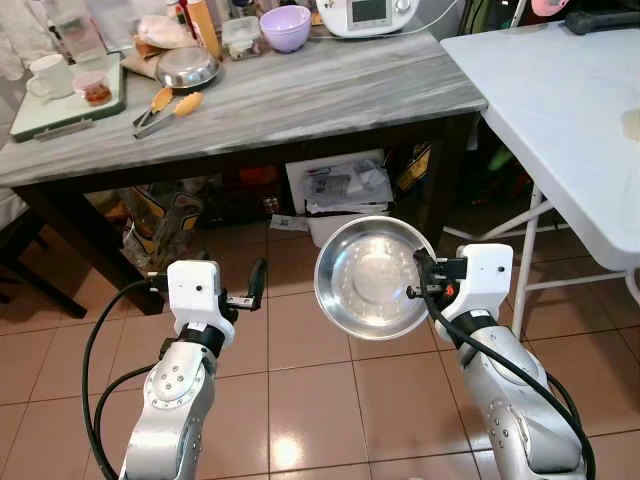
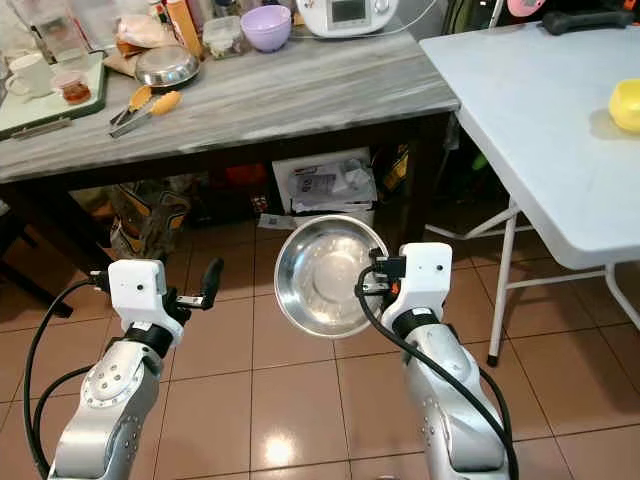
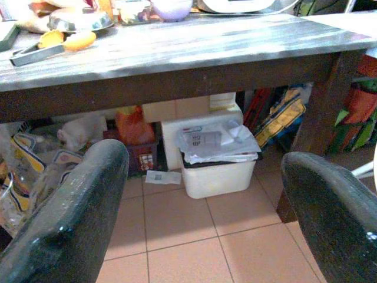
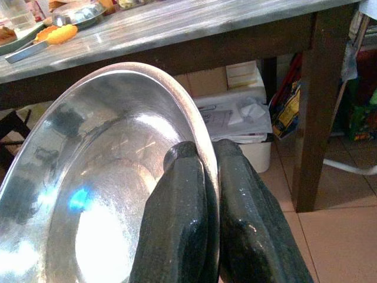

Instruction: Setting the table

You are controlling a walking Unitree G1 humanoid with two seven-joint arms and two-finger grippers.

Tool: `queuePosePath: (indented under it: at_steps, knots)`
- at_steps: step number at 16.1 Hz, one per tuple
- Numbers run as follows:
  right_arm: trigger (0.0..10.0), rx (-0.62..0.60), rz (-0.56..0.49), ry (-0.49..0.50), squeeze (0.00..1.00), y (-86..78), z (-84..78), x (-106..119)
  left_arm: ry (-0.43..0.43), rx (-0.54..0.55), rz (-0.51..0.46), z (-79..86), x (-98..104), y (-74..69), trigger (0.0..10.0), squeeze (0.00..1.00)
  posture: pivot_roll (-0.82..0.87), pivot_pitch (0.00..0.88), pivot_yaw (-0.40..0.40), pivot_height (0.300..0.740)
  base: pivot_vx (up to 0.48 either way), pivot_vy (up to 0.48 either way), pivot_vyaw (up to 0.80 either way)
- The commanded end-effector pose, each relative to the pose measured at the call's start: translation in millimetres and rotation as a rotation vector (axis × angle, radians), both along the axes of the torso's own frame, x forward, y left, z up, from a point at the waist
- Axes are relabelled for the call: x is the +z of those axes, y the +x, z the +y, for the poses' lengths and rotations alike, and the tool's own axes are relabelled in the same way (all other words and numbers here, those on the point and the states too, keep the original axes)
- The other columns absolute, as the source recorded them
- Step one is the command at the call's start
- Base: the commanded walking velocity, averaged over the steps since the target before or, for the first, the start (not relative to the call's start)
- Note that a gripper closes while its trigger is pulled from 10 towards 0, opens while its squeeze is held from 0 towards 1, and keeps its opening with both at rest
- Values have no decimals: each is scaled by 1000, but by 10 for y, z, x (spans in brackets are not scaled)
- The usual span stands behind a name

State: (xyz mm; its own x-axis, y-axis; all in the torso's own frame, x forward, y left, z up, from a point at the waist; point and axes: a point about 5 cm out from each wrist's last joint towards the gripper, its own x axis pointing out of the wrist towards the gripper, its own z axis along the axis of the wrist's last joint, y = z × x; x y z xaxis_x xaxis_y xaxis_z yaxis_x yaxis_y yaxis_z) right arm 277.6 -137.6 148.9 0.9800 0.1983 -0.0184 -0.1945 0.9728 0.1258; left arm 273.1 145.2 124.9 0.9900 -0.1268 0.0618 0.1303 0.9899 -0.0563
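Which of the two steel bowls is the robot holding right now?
The large steel bowl over the tiled floor, its rim pinched by the right tool. The smaller steel bowl sits on the grey wooden table, untouched.

Floor: terracotta tiles (image 1: 300, 400), glossy, with glare spots.
Under the table: 1 white bin (image 1: 345, 200) lined with a clear bag, papers on top; a patterned bag (image 1: 160, 225) to its left; a red crate (image 3: 138, 154) behind.
Appliance: white machine with a small screen (image 1: 368, 14) at the far edge of the wooden table.
Far right: colourful bags (image 3: 283, 118) beside the table leg.
Top right: dark object (image 1: 600, 20) on the white folding table's far end.
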Motion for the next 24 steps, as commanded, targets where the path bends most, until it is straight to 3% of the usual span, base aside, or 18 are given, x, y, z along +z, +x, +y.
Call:
queuePosePath:
  at_steps: [1,15,24]
  knots:
    - [10000,18,-7,13,0,2,68,7,13,4,3,59,-11,-12,10000,0,-259,130,132,740,319,0,0]
    - [10000,9,-11,5,0,5,68,-12,16,-17,15,29,-31,-24,10000,0,-246,136,145,740,323,0,0]
    - [10000,9,-9,-11,0,4,48,-23,19,-31,20,15,-49,-6,10000,0,-252,131,134,740,324,0,552]
